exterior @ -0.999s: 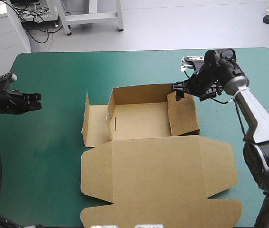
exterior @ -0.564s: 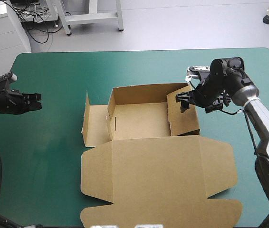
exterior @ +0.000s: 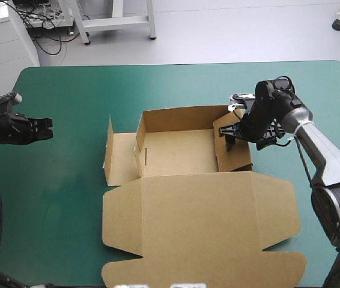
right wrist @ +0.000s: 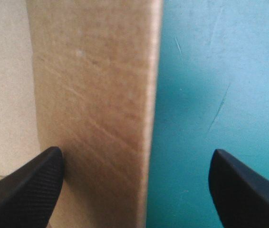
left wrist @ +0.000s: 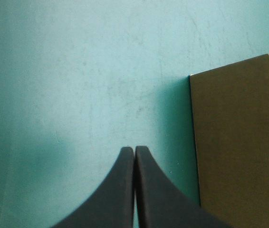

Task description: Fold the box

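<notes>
box (exterior: 176, 153) mid-table (exterior: 62, 198), tray open, lid (exterior: 200, 222) flat at 6 o'clock | R gripper (exterior: 229, 138) at box's 3 o'clock wall (right wrist: 94, 95), fingers wide apart, wall edge betw them, nothing clamped | L gripper (left wrist: 134, 149) at table's 9 o'clock, fingers pressed together, empty, clear of box

The brown box (exterior: 179, 153) is sitting mid-way across the counter (exterior: 56, 198) as an open tray, far and right walls standing, left flap lying outward, wide lid (exterior: 200, 222) lying flat nearside.
</notes>
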`<action>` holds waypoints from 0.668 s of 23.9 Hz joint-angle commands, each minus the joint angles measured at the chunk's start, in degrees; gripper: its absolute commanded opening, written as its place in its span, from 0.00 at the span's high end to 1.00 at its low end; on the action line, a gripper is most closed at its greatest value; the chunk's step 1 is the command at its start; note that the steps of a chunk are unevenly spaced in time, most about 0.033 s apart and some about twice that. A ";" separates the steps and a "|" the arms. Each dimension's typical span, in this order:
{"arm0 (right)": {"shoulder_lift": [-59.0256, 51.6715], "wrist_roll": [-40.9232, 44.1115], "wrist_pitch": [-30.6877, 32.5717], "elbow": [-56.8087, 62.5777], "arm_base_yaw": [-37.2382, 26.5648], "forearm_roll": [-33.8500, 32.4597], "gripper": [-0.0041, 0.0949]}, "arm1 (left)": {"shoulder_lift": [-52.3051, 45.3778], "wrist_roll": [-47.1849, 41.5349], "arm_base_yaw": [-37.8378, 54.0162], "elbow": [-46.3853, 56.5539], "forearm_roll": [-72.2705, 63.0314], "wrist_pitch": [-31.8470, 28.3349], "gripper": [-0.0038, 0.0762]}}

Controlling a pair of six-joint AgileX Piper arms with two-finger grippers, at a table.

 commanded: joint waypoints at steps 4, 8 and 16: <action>-1.10 -1.01 0.87 -1.28 -0.05 -0.01 0.50 | -2.43 -0.02 0.17 -1.32 -2.95 -0.42 0.99; -1.10 -1.48 0.87 -1.28 -0.05 -0.01 0.97 | -2.43 -0.02 0.17 -1.32 -2.95 -0.54 0.99; -6.60 -3.67 0.98 -1.28 -0.05 1.52 0.97 | -2.34 0.14 0.17 -1.32 -1.45 -0.33 0.99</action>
